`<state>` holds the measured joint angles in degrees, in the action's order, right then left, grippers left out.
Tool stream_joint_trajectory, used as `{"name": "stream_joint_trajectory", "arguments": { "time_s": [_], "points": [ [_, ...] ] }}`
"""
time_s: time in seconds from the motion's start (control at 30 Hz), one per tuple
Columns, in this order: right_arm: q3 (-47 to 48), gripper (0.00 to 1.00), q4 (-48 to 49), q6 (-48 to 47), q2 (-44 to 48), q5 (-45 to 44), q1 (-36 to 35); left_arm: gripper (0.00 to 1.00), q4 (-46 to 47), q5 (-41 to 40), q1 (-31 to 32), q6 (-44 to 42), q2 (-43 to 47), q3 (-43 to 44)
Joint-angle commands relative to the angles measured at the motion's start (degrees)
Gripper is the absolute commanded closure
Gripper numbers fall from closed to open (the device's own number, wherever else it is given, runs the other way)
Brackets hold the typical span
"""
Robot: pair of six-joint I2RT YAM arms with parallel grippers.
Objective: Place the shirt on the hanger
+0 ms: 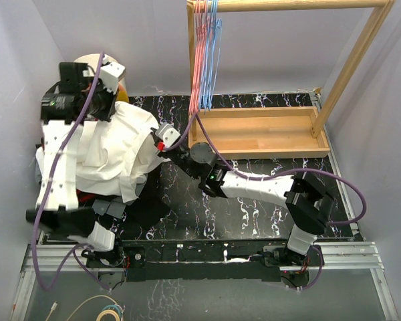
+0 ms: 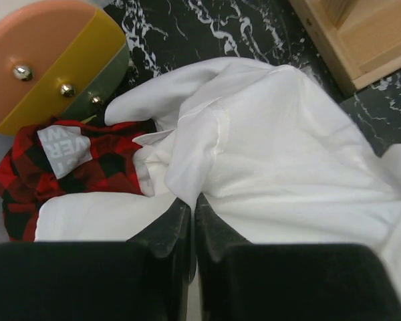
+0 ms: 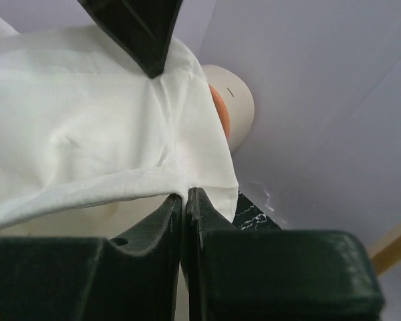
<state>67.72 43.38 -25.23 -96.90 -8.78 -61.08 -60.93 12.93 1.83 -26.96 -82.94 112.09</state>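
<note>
- The shirt [image 1: 110,150] is bunched up over the left side of the desk [image 1: 254,214]. Its white cloth hangs in folds, and part of it is draped against the left arm.
- The left fingers [image 2: 168,227] are clenched on a raised fold of the shirt. The wrist view shows the two tips pressed together with the cloth pinched between them.
- The right fingers [image 3: 162,221] reach in from the middle of the desk and are squeezed tight on the shirt's right-hand edge. In their own camera the hem runs straight into the closed tips.
- In that same view a dark wedge grips the cloth higher up, and the fabric is stretched between it and the right fingers.
- A red-and-black plaid garment [image 2: 67,174] lies beside the shirt, partly under it.
- Just beyond the plaid garment is a round orange, yellow and green object [image 2: 53,60] with metal studs.
- The hanger [image 1: 212,60], light blue, hangs from the top bar of the wooden rack [image 1: 267,134] at the back of the desk, well apart from the shirt.
- It hangs among other blue hangers, right beside the pink-red hangers [image 1: 199,60].
</note>
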Motion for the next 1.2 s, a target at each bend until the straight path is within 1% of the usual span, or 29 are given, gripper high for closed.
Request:
{"name": "stream_joint_trajectory", "arguments": {
  "time_s": [0.0, 0.03, 0.07, 0.1, 0.13, 0.17, 0.2, 0.23, 0.27, 0.3, 0.33, 0.4, 0.5, 0.6, 0.67, 0.73, 0.77, 0.8, 0.87, 0.97, 1.17],
  "points": [
    [6.8, 0.92, -5.6, 9.2, -3.6, -13.4, 0.2, 0.90, 2.6, -10.8, 0.3, 5.6, -10.7, 7.9],
    [8.8, 0.92, -7.9, 10.6, -5.2, -16.3, 0.2, 0.61, -3.1, -11.3, 0.4, 6.7, -14.7, 14.2],
    [10.1, 0.92, -9.5, 11.5, -6.5, -18.9, 0.2, 0.18, -8.3, -11.3, 0.4, 7.2, -19.3, 21.9],
    [11.3, 0.92, -10.5, 12.0, -7.7, -22.0, 0.2, 0.05, -13.0, -11.2, 0.5, 6.9, -21.9, 29.2],
    [12.3, 0.92, -11.4, 12.4, -8.7, -24.6, 0.2, 0.03, -16.3, -11.4, 0.6, 6.4, -23.4, 34.8],
    [13.1, 0.92, -12.1, 12.6, -9.6, -26.9, 0.2, 0.03, -18.7, -11.3, 0.6, 5.5, -23.2, 38.4],
    [13.5, 0.92, -12.4, 12.5, -10.3, -28.2, 0.3, 0.03, -19.8, -10.3, 0.5, 3.9, -21.4, 38.6],
    [13.4, 0.92, -12.4, 12.6, -10.6, -28.7, 0.5, 0.03, -20.0, -7.6, 0.6, 1.3, -17.6, 36.1],
    [13.2, 0.92, -12.2, 13.0, -10.6, -28.4, 0.8, 0.03, -19.0, -5.1, 0.6, 0.1, -13.0, 31.7],
    [12.6, 0.92, -12.0, 13.8, -10.4, -27.5, 1.2, 0.03, -17.7, -3.4, 0.6, -1.6, -8.6, 25.4],
    [12.0, 0.92, -12.0, 15.0, -9.9, -26.0, 1.7, 0.03, -17.9, -1.2, 0.6, -2.9, -4.9, 22.8],
    [10.8, 0.92, -12.3, 17.6, -9.0, -22.9, 3.0, 0.03, -21.0, 2.8, 0.6, -4.3, -0.8, 20.7],
    [10.6, 0.92, -13.5, 20.0, -8.6, -20.5, 4.4, 0.03, -21.2, 5.4, 0.6, -5.6, 6.2, 14.7],
    [11.2, 0.92, -14.7, 20.9, -9.3, -19.6, 5.2, 0.03, -21.3, 8.5, 0.6, -6.7, 11.1, 10.1],
    [12.1, 0.92, -15.9, 21.8, -9.7, -19.1, 5.8, 0.10, -21.2, 11.0, 0.6, -7.3, 13.2, 5.6],
    [12.7, 0.92, -16.3, 22.5, -9.9, -18.4, 6.2, 0.19, -21.3, 12.2, 0.6, -7.6, 13.4, 0.2],
    [12.9, 0.92, -16.5, 22.7, -10.0, -18.2, 6.3, 0.21, -21.3, 11.9, 0.6, -8.2, 13.1, -2.4],
    [13.1, 0.92, -16.5, 22.8, -10.1, -18.0, 6.4, 0.21, -21.2, 11.4, 0.7, -9.0, 12.9, -5.0],
    [13.3, 0.92, -16.8, 22.9, -10.0, -17.8, 6.5, 0.18, -21.1, 10.2, 0.9, -11.4, 12.3, -8.4],
    [12.9, 0.92, -16.8, 24.0, -9.5, -17.1, 6.6, 0.14, -20.7, 9.1, 1.0, -14.3, 10.5, -9.9],
    [12.2, 0.92, -17.4, 26.0, -8.9, -13.0, 6.6, 0.19, -16.6, 5.9, 1.1, -13.9, 6.9, -12.7]
  ]
}}
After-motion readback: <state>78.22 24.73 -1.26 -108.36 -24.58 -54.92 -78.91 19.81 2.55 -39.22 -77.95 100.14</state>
